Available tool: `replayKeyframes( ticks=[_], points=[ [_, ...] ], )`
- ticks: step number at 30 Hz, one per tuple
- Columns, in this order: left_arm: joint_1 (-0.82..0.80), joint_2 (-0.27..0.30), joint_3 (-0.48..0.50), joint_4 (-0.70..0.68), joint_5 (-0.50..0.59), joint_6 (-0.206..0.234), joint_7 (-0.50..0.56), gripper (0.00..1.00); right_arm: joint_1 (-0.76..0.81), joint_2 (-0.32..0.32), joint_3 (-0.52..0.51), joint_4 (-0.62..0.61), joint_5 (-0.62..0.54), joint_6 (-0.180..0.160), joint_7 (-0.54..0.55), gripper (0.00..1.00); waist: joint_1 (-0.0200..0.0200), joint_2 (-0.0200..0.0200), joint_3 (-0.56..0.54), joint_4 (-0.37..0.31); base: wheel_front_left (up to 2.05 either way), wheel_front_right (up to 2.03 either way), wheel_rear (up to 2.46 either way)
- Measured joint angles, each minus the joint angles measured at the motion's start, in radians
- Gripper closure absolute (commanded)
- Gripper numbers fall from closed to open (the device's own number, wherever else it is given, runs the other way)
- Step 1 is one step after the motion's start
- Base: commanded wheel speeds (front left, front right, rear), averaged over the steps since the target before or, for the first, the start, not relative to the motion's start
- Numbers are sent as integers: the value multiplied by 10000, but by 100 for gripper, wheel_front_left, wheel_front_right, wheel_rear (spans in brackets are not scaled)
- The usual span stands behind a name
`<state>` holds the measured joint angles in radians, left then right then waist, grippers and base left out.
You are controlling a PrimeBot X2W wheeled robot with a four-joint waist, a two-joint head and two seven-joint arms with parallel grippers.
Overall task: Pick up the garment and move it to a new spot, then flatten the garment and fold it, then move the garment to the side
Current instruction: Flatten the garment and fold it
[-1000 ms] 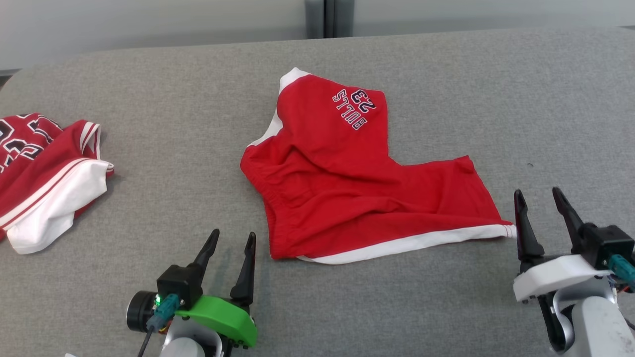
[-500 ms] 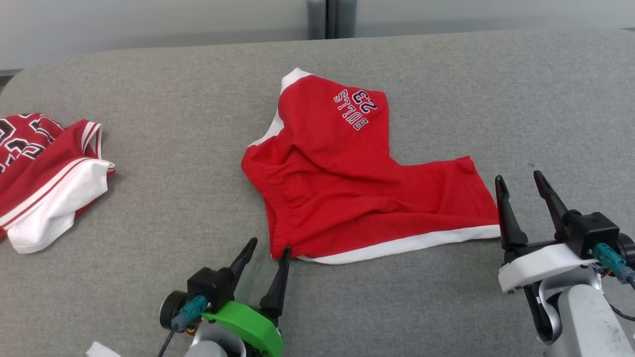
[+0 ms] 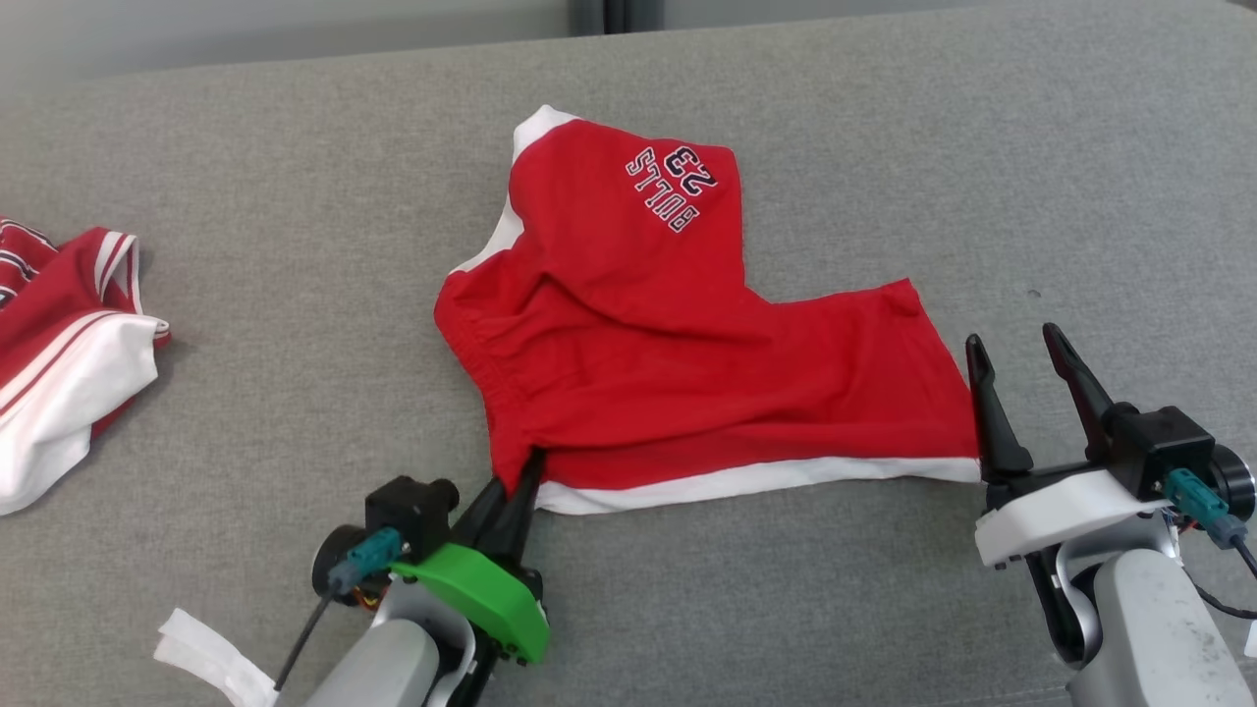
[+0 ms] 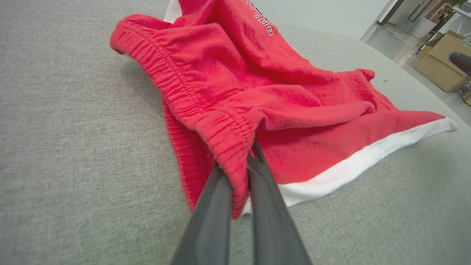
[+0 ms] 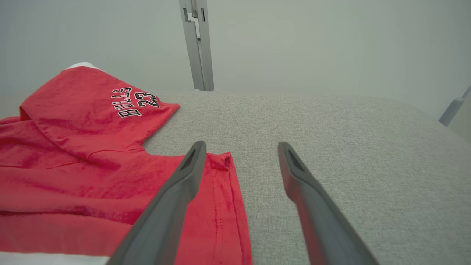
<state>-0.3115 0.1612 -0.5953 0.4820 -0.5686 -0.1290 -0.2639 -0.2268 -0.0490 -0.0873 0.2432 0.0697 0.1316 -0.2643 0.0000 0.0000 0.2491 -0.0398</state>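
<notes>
The garment (image 3: 678, 344), a pair of red shorts with a white hem band and a "BULLS 23" print, is lying rumpled near the middle of the grey cloth-covered bench (image 3: 245, 245). One leg is pointing toward the far edge and the other is stretching out toward the robot's right. The gathered waistband is running along the side facing the robot's left.

The left pincer (image 3: 516, 481) is gripping the near corner of that waistband. In the left wrist view its two dark fingers (image 4: 217, 206) are pressing close together with a fold of red cloth bunching between them.

The right pincer (image 3: 1011, 336) is sitting at the right end of the hem with its fingers spread wide and nothing between them. In the right wrist view its inner finger (image 5: 176, 191) is crossing over the stitched red edge while the outer finger is standing over bare bench. Whether the inner finger is touching the cloth cannot be told.

Well apart, at the bench's left edge, a second red-and-white garment (image 3: 69, 344) is lying in a heap. A cardboard box (image 4: 439, 62) is sitting on the floor beyond the bench.
</notes>
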Motion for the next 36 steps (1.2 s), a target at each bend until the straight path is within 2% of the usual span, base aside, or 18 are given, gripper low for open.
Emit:
replayKeyframes(
  ticks=[7,8,9,13,24,28,36],
  points=[
    [-777,67,414,752,-21,0,0,100,-293,2,224,31,36,0,0,0,0,0,475,-194,0,0,0],
    [-1030,61,596,1413,270,0,-4,27,-353,-2,345,82,105,0,0,0,0,0,553,-382,0,0,0],
    [-1046,27,742,1469,336,0,-2,0,-353,-2,366,94,119,0,0,0,0,0,543,-409,0,0,0],
    [-880,-144,1701,1337,892,0,0,0,-316,0,422,123,247,0,0,0,0,0,362,-442,0,0,0],
    [1180,-754,3829,-529,2286,0,0,0,221,4,420,265,545,0,0,0,0,0,-552,-135,0,0,0],
    [1805,-897,4272,-727,2445,0,-2,0,495,0,499,437,604,0,0,0,0,0,-944,0,0,0,0],
    [2792,-1020,4529,-965,3112,0,0,0,1223,6,719,706,617,0,0,0,0,0,-1670,173,0,0,0]
  ],
)
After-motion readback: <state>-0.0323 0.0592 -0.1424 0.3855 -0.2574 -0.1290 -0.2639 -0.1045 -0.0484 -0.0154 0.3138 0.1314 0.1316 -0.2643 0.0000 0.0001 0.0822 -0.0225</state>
